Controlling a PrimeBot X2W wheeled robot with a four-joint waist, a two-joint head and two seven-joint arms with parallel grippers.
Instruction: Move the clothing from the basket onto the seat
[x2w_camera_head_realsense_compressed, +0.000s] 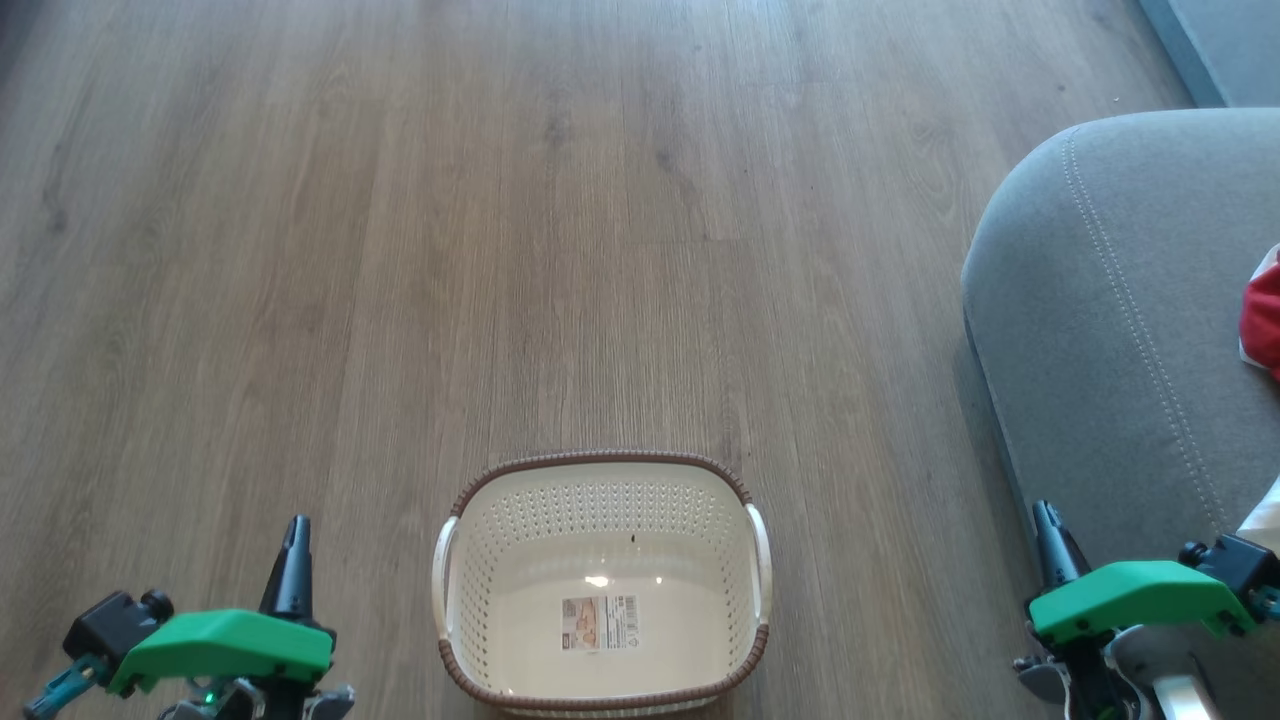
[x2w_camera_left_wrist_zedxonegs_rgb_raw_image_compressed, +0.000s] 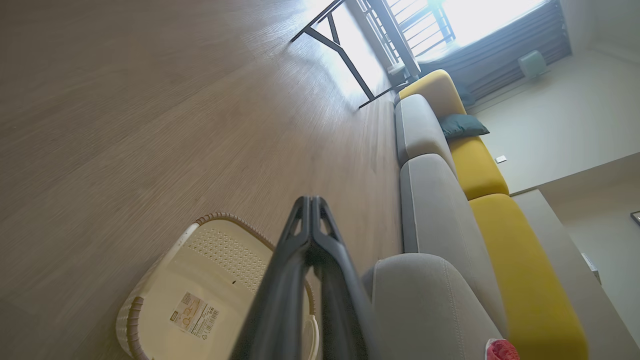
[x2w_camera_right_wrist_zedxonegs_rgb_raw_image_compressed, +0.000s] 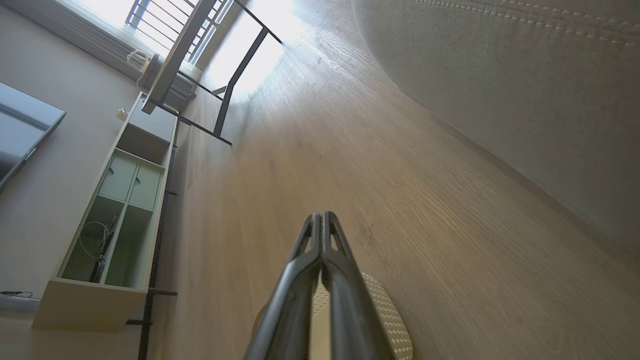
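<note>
The basket (x2w_camera_head_realsense_compressed: 600, 458) is seen empty on the floor (x2w_camera_head_realsense_compressed: 300, 250) between both pairs of jaws, each pressed shut on nothing. The clothing (x2w_camera_head_realsense_compressed: 1263, 312) is found on the seat (x2w_camera_head_realsense_compressed: 1100, 300), in from its rounded edge and nearer the right jaws. Nothing is judged left to grasp.

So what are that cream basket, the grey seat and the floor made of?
The small cream perforated basket looks like moulded plastic, slightly glossy: light glints on its bottom; the brown braided rim is likely plastic too. The rounded grey seat looks like matt woven fabric, with pale double stitching. The floor shows wood-grain planks, matt; solid wood or laminate, I cannot tell.
</note>
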